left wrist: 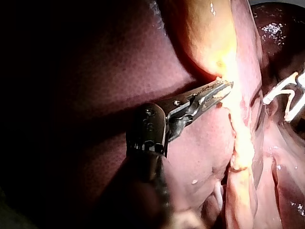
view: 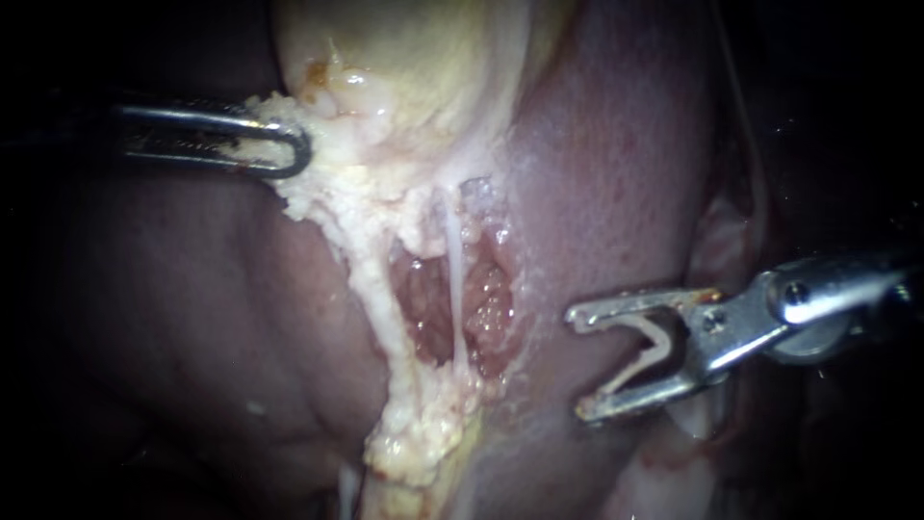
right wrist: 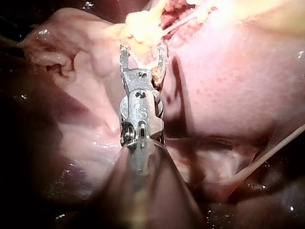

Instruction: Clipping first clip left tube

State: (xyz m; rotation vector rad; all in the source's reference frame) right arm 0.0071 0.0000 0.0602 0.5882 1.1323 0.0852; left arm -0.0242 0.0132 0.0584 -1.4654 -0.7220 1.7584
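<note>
My left instrument (view: 289, 149) comes in from the left, its jaws shut on the fatty tissue (view: 322, 144) at the neck of the pale gallbladder (view: 414, 67); the left wrist view shows the same hold (left wrist: 221, 88). Below the gallbladder two tubes cross a dissected window: the fat-covered left tube (view: 371, 289) and a thin white right tube (view: 453, 279). My right instrument (view: 577, 364) sits to the right of both tubes, apart from them. Its jaws stand wide apart, holding a white V-shaped clip (view: 654, 351) that touches both. In the right wrist view the tubes' fat (right wrist: 140, 24) lies just ahead of the jaws (right wrist: 143, 50).
Dark red liver (view: 616, 173) lies right of the window, under my right instrument, and more liver (view: 173, 308) fills the lower left. A lump of fat (view: 414, 443) hangs at the left tube's lower end. A thin pale strand (right wrist: 281, 140) runs beside the right instrument.
</note>
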